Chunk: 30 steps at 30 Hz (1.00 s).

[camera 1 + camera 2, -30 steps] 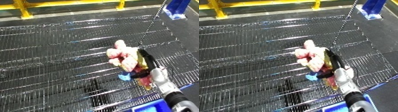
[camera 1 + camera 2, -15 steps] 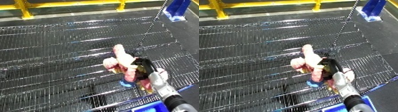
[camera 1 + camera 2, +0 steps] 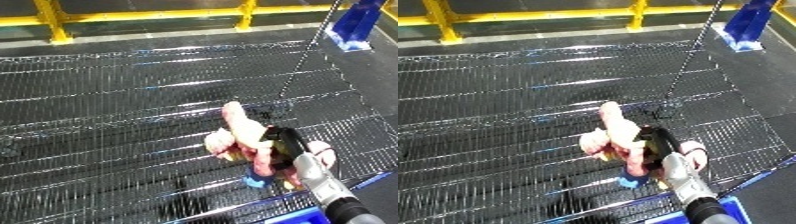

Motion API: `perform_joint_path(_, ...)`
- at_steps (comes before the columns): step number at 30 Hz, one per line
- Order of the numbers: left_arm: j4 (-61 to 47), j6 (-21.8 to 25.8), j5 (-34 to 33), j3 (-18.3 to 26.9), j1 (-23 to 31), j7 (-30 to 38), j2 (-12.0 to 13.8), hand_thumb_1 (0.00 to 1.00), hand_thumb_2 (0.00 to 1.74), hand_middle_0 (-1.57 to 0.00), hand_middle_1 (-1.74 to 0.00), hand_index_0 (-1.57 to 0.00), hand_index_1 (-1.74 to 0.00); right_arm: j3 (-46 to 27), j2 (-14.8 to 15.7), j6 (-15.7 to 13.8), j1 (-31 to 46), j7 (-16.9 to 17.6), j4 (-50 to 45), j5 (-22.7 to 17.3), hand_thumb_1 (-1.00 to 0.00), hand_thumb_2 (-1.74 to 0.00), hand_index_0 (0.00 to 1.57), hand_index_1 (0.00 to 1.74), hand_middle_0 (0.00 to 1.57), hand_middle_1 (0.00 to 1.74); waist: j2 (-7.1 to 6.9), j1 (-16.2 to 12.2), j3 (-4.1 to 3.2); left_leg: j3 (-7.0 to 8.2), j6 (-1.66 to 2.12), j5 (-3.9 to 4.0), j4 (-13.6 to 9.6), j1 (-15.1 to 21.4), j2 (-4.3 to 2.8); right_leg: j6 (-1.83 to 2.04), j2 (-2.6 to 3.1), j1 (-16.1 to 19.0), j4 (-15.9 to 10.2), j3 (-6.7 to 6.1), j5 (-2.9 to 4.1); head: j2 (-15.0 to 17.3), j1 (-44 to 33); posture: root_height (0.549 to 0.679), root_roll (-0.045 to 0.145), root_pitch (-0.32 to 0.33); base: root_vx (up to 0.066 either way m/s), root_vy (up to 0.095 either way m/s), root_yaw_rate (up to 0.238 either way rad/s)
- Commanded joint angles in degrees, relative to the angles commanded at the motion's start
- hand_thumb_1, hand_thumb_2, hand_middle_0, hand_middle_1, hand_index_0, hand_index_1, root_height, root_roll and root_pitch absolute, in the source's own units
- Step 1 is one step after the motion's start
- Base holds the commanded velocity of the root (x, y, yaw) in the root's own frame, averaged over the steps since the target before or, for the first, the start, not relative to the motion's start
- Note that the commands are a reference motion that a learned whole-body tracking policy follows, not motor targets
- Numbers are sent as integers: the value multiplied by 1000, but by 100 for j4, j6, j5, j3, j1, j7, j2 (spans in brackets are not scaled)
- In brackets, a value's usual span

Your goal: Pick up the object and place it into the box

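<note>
Hand point(image 3: 282, 144) | my right, fingers curled round a pink soft toy point(image 3: 242, 131), held clear of the wire mesh floor point(image 3: 133, 110) so it can travel | blue bin edge point(image 3: 306, 218) just below my forearm, likely the drop point.

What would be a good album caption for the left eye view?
Robot's right hand grasps a pink plush toy above a wire mesh surface.

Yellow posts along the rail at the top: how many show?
2. One yellow post stands at the upper left and the other yellow post at upper centre-right, both joined by the yellow rail beyond the wire mesh surface. More may lie outside the view.
</note>
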<state>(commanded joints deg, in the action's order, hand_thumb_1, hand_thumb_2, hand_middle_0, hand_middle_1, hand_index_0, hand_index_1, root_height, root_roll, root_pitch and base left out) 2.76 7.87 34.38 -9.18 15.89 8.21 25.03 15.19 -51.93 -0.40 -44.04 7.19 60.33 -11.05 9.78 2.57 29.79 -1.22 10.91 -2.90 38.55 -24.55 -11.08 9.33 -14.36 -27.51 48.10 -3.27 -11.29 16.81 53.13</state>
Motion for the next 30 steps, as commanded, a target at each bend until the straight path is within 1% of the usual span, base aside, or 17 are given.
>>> perform_joint_path(5, 80, 15, -26, 40, -98, 20, -30, 1000, 1740, -1570, -1740, -1570, -1740, -270, -11, -138, 280, 199, -609, -150, -1000, -1740, 1570, 1740, 1570, 1740, -82, -44, 0, 35, 5, 2, -181, 198, -30, 12, -6, 248, -225, 54, -12, -60, -15, 614, 66, -155, -10, 5, -11)
perform_joint_path(8, 127, 36, -76, 74, -151, 60, -84, 1000, 1740, -1570, -1740, -1570, -1740, -641, 48, -282, 604, 433, -1161, -283, -1000, -1740, 1570, 1740, 1570, 1740, -129, -111, 0, 50, 8, -5, -250, 309, -41, 14, -3, 392, -326, 82, -23, -116, -18, 616, 64, -160, -14, 11, -25)
perform_joint_path(10, 153, 46, -124, 105, -181, 95, -139, 1000, 1740, -1570, -1740, -1570, -1740, -1038, 167, -421, 958, 654, -1651, -390, -1000, -1740, 1570, 1740, 1570, 1740, -167, -172, 0, 55, 7, -13, -273, 376, -43, 12, 2, 492, -376, 99, -33, -159, -10, 618, 62, -166, -19, 13, -18)
perform_joint_path(13, 198, 68, -191, 130, -238, 136, -202, 1000, 1740, -1570, -1740, -1570, -1740, -1658, 437, -590, 1556, 935, -2390, -522, -1000, -1740, 1570, 1740, 1570, 1740, -218, -242, 0, 64, -2, -32, -293, 479, -52, 10, 11, 631, -426, 126, -48, -198, 19, 620, 59, -177, -16, 10, 5)
perform_joint_path(19, 295, 53, -290, 189, -362, 167, -286, 1000, 1740, -1570, -1740, -1570, -1740, -2632, 882, -829, 2511, 1247, -3479, -631, -1000, -1740, 1570, 1740, 1570, 1740, -343, -371, -10, 81, -27, -115, -257, 713, -98, 7, 33, 910, -472, 159, -80, -138, 151, 622, 54, -206, -7, 2, -1)
perform_joint_path(21, 325, 38, -306, 214, -390, 170, -302, 1000, 1740, -1570, -1740, -1570, -1740, -2895, 1022, -905, 2773, 1309, -3771, -659, -1000, -1740, 1570, 1740, 1570, 1740, -383, -411, -39, 88, -36, -147, -228, 773, -112, 5, 38, 990, -488, 163, -84, -86, 244, 622, 52, -214, 2, 3, -25)
perform_joint_path(25, 388, 12, -354, 261, -444, 186, -327, 1000, 1740, -1570, -1740, -1570, -1740, -3371, 1283, -1032, 3298, 1415, -4279, -659, -1000, -1740, 1570, 1740, 1570, 1740, -473, -521, -137, 113, -53, -220, -171, 886, -142, -8, 61, 1157, -543, 167, -92, 103, 424, 624, 50, -227, 14, 8, -42)
perform_joint_path(28, 408, -19, -397, 306, -455, 195, -351, 1000, 1740, -1570, -1740, -1570, -1740, -3693, 1467, -1103, 3649, 1479, -4568, -647, -1000, -1740, 1570, 1740, 1570, 1740, -537, -605, -198, 136, -60, -273, -125, 961, -161, -17, 84, 1267, -585, 162, -95, 203, 572, 625, 48, -237, 20, 10, -62)
perform_joint_path(30, 420, -44, -419, 345, -450, 195, -373, 1000, 1740, -1570, -1740, -1570, -1740, -3920, 1593, -1153, 3887, 1524, -4753, -638, -1000, -1740, 1570, 1740, 1570, 1740, -578, -670, -228, 153, -60, -303, -98, 1003, -175, -19, 94, 1317, -608, 153, -90, 344, 664, 625, 46, -243, 14, 13, -72)
